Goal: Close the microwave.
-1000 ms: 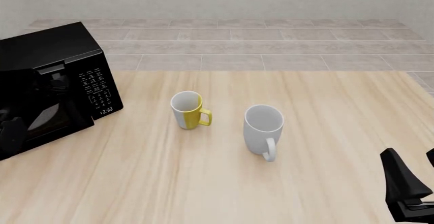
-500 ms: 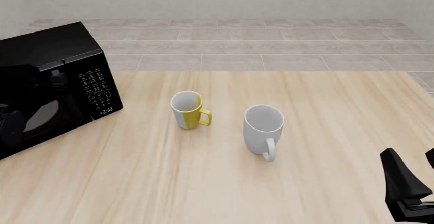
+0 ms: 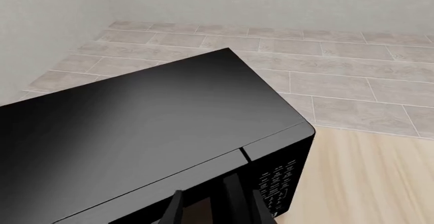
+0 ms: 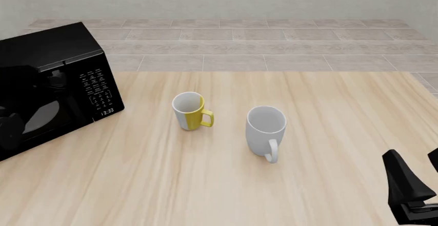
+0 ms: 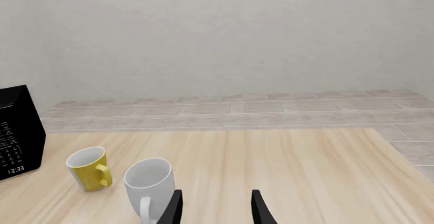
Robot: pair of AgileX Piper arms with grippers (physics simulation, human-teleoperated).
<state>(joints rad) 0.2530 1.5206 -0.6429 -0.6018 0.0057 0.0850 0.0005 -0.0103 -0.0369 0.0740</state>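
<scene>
The glossy black microwave [image 4: 51,57] stands at the table's far left, its dark glass door [image 4: 38,110] flush with the button panel [image 4: 99,90]. The left wrist view looks down on the microwave's top [image 3: 149,127] from close above. My left gripper [image 3: 217,215] hovers open and empty over the top front edge; it shows in the front view. My right gripper [image 4: 419,177] is open and empty at the near right corner, far from the microwave. The right wrist view shows that gripper [image 5: 215,211] and the microwave's panel side [image 5: 17,132].
A yellow-and-white mug [image 4: 190,111] and a larger white mug [image 4: 265,128] stand upright mid-table. Both also show in the right wrist view, yellow [image 5: 88,168] and white [image 5: 148,183]. Tiled floor and a wall lie beyond the table's far edge [image 4: 274,72].
The microwave door, slightly ajar a second ago, has swung in and now sits flush. The right gripper has dipped very slightly. The mugs have not moved.
</scene>
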